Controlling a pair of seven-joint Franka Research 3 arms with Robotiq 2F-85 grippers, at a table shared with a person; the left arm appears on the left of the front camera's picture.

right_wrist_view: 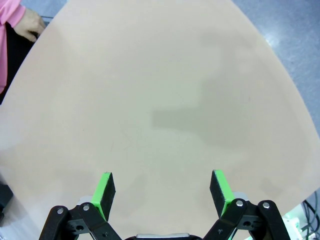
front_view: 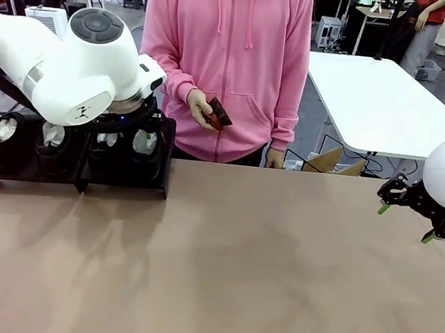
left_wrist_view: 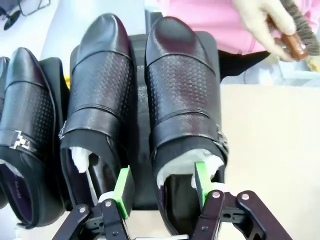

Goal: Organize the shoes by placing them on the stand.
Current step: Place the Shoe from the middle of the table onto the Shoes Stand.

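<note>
Our left gripper (left_wrist_view: 162, 187) straddles one wall of a black shoe (left_wrist_view: 182, 115) with fingers parted, gripping nothing, four shoes (front_view: 74, 139) sit on the stand (front_view: 125, 182), our right gripper (right_wrist_view: 162, 190) gapes empty, and beyond, a person's hand (front_view: 199, 107) holds a brush (front_view: 219, 114).

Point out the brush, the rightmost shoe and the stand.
brush (left_wrist_view: 295, 37), left wrist view, on its wooden back.
rightmost shoe (left_wrist_view: 182, 85), left wrist view, on its dotted upper.
stand (front_view: 126, 174), front view, on its front edge.
</note>
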